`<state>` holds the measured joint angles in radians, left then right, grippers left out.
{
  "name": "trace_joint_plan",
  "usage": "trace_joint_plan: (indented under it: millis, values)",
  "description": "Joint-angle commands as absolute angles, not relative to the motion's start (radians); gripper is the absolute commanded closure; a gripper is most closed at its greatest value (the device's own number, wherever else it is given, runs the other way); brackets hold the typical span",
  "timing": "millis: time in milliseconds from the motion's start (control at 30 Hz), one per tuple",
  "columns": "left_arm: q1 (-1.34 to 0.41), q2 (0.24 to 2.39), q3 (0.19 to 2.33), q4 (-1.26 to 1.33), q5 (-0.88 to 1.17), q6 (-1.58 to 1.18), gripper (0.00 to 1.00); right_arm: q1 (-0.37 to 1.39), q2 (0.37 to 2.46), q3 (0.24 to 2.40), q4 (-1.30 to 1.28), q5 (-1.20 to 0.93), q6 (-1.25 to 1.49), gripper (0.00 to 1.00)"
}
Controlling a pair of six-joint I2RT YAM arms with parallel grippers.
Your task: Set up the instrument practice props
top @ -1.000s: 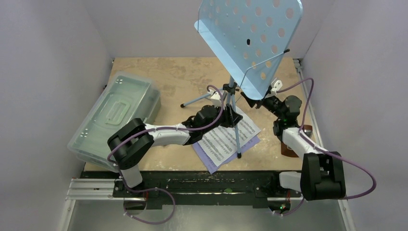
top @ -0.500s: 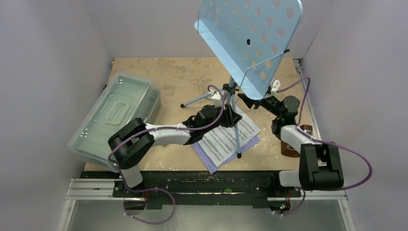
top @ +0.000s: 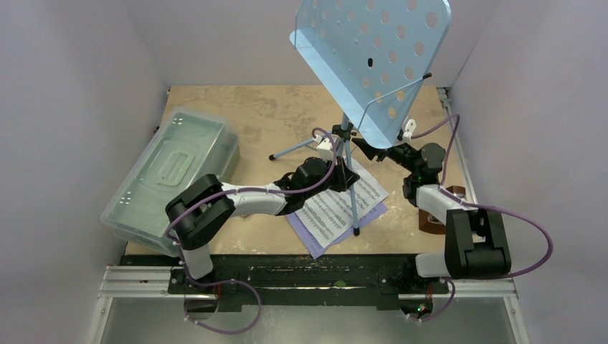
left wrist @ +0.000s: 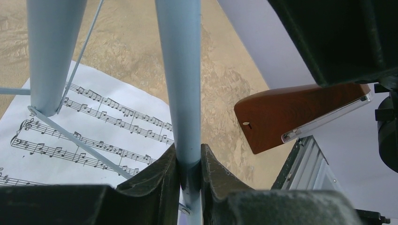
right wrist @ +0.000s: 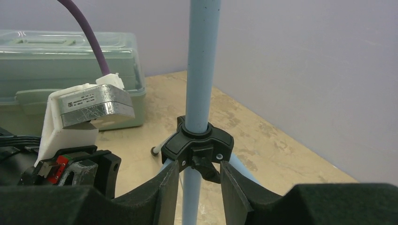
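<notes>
The light-blue music stand (top: 373,57) stands near the middle of the table on its tripod, over the white and lilac sheet-music pages (top: 337,208). My left gripper (left wrist: 189,157) is shut on one tripod leg (left wrist: 180,70), pads pressed to both sides of the tube. My right gripper (right wrist: 199,168) is open, its fingers on either side of the knob of the black collar (right wrist: 204,140) on the pole (right wrist: 202,70). The brown metronome (left wrist: 300,112) lies on its side near the table's right edge, partly hidden behind the right arm in the top view.
A large clear lidded box (top: 172,168) sits at the table's left. The left wrist camera housing (right wrist: 89,108) is close beside my right fingers. The enclosure walls stand near on both sides, and a metal rail (top: 143,276) runs along the near edge.
My left gripper has closed onto the tripod leg. The right arm has shifted a little left, toward the stand's pole.
</notes>
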<state>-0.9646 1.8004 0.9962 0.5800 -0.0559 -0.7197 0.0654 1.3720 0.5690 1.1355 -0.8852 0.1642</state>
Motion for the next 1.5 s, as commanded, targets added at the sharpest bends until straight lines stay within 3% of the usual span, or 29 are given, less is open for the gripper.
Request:
trace_joint_plan:
  millis: [0,267,333,433,767,867,933,1000,1067,1233,1300,1467]
  values:
    - [-0.969,1.808,1.035,0.604,-0.048,-0.716,0.85,0.072,1.393,0.62,1.188,-0.907,0.167,0.61]
    - [-0.969,1.817,1.034,0.614,-0.044,-0.721,0.96,0.075,1.418,0.627,1.18,-0.895,0.214,0.72]
    - [-0.969,1.821,1.035,0.618,-0.04,-0.722,0.96,0.077,1.421,0.628,1.194,-0.882,0.257,0.79]
    - [-0.969,1.827,1.034,0.623,-0.033,-0.728,0.97,0.077,1.436,0.657,1.133,-0.823,0.337,1.0]
    - [-0.97,1.818,1.015,0.636,-0.036,-0.725,0.98,0.095,1.418,0.818,0.542,-0.579,0.724,1.0]
    - [-0.969,1.82,1.011,0.643,-0.038,-0.724,0.98,0.094,1.471,0.984,0.143,-0.615,0.859,1.0]
    - [-0.969,1.821,1.008,0.648,-0.035,-0.724,0.98,0.085,1.531,1.056,-0.042,-0.76,1.025,1.0]
    - [-0.969,1.821,1.0,0.654,-0.036,-0.728,0.98,0.099,1.535,1.025,0.06,-0.909,1.243,1.0]
    - [-0.969,1.82,0.996,0.658,-0.037,-0.734,0.99,0.111,1.467,0.957,0.272,-0.902,1.403,1.0]
    - [-0.969,1.807,0.985,0.665,-0.042,-0.735,0.99,0.109,1.378,1.07,0.084,-0.794,1.322,1.0]
    - [-0.969,1.804,0.981,0.668,-0.043,-0.736,0.99,0.11,1.383,1.087,0.051,-0.792,1.29,0.91]
    - [-0.969,1.793,0.973,0.664,-0.041,-0.729,0.99,0.104,1.337,1.024,0.114,-0.741,1.232,0.47]
